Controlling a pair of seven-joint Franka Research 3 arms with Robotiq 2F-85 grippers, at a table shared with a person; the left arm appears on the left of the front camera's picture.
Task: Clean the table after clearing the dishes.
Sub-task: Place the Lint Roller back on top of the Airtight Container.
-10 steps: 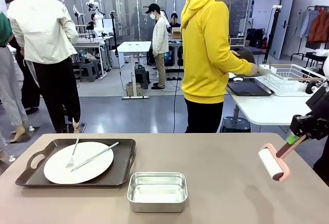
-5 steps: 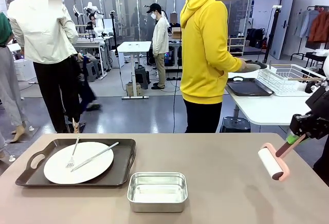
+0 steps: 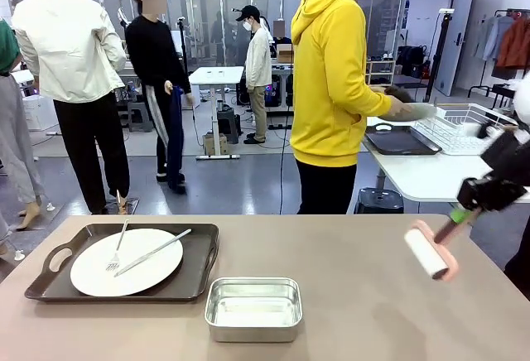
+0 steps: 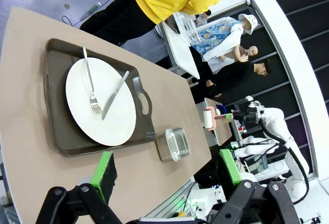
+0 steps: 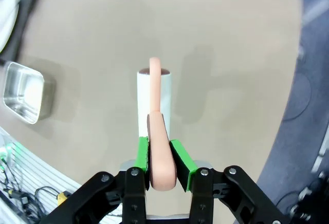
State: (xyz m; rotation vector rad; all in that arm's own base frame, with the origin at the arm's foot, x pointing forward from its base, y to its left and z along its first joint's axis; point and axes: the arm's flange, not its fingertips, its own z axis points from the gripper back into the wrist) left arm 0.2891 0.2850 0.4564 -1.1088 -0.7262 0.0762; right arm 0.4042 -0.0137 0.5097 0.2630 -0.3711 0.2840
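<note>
On the left of the greyish-brown table (image 3: 348, 295) a dark brown tray (image 3: 50, 259) holds a round white plate (image 3: 91, 276) with a fork (image 3: 116, 253) and a knife (image 3: 153, 252) lying on it. My right gripper (image 3: 460, 214) hangs over the table's right end, shut on the pink handle of a white lint roller (image 3: 430, 254). In the right wrist view the gripper (image 5: 163, 157) clamps that handle and the roller (image 5: 154, 98) points down at the table (image 5: 221, 39). My left gripper (image 4: 167, 170) is open, held high, off to the side of the tray (image 4: 56, 111) and plate (image 4: 121, 126).
A small steel tin (image 3: 252, 307) sits at the front middle of the table. A person in a yellow hoodie (image 3: 331, 79) stands at the far edge, hands over a white side table (image 3: 439, 177) with a dark tray (image 3: 402, 141) and a wire rack (image 3: 468, 125).
My right gripper has carried the lint roller slightly left and up. The person's hands shifted over the side table. The tray, plate and tin stayed put.
</note>
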